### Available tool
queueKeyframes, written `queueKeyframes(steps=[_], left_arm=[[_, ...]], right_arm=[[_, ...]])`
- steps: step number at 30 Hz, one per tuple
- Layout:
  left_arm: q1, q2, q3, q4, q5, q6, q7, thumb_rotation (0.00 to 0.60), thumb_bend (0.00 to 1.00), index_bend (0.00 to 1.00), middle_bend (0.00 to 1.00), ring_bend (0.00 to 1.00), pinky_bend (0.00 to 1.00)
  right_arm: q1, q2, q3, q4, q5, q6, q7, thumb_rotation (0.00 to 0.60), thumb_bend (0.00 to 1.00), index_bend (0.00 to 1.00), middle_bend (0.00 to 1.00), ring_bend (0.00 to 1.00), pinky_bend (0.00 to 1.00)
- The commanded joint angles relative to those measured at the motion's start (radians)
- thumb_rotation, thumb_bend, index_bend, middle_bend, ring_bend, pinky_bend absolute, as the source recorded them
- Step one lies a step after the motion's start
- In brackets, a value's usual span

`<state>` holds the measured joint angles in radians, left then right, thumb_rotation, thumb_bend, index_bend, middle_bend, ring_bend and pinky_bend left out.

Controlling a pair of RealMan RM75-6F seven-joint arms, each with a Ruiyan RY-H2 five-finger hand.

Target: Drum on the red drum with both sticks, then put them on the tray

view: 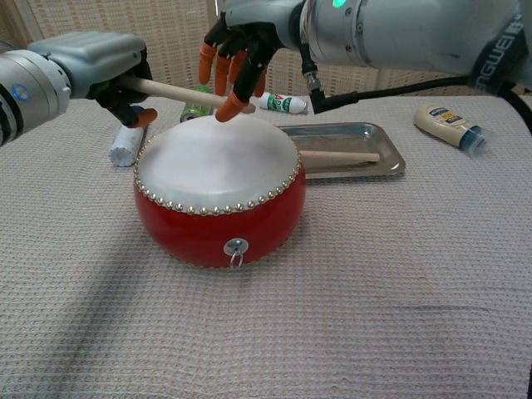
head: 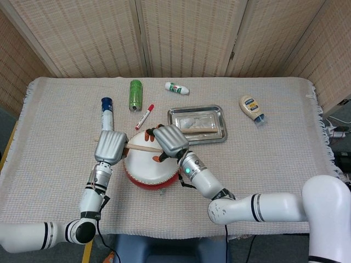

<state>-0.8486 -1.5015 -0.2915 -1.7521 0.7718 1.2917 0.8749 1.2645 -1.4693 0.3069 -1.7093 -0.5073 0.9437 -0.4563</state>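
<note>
The red drum [view: 218, 187] with its white skin stands at the table's middle, also seen as the drum [head: 149, 169] in the head view. My left hand [view: 87, 65] grips one wooden stick [view: 179, 92] that slants over the drum's far left edge. My right hand [view: 239, 43] hovers over the stick's tip, its orange-tipped fingers [view: 226, 106] spread apart; whether they touch the wood I cannot tell. In the head view the left hand [head: 111, 147] and right hand [head: 170, 141] face each other above the drum. The second stick [view: 337, 156] lies in the metal tray [view: 391, 162] behind the drum.
Behind the drum lie a blue-capped white tube [head: 107, 114], a green can [head: 135, 94], a red marker [head: 145, 116] and a small white bottle [head: 177, 87]. A mayonnaise bottle [head: 251, 108] lies at the right. A woven screen closes off the back.
</note>
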Motion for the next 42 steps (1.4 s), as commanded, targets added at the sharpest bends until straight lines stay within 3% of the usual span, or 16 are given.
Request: queueKeyframes(steps=[1, 18, 31, 42], left_arm=[[-0.011, -0.010, -0.003, 0.006, -0.002, 0.010, 0.015, 0.600, 0.43, 0.93, 1.00, 1.00, 1.00], [-0.033, -0.045, 0.023, 0.053, 0.013, 0.044, 0.043, 0.600, 0.43, 0.93, 1.00, 1.00, 1.00], [-0.026, -0.054, 0.058, 0.066, 0.064, 0.051, 0.052, 0.600, 0.43, 0.93, 1.00, 1.00, 1.00], [-0.016, -0.048, 0.075, 0.063, 0.120, 0.066, 0.057, 0.600, 0.43, 0.90, 1.00, 1.00, 1.00]], right_arm=[[0.031, -0.045, 0.003, 0.044, 0.038, 0.009, -0.033, 0.600, 0.11, 0.47, 0.41, 0.32, 0.45], [0.051, -0.110, 0.028, 0.096, 0.080, 0.015, -0.046, 0.600, 0.17, 0.68, 0.58, 0.46, 0.47], [0.049, -0.106, 0.039, 0.085, 0.076, 0.019, -0.057, 0.600, 0.46, 0.71, 0.62, 0.52, 0.51], [0.014, -0.107, 0.050, 0.094, 0.000, 0.038, -0.006, 0.600, 0.48, 0.85, 0.71, 0.62, 0.56]])
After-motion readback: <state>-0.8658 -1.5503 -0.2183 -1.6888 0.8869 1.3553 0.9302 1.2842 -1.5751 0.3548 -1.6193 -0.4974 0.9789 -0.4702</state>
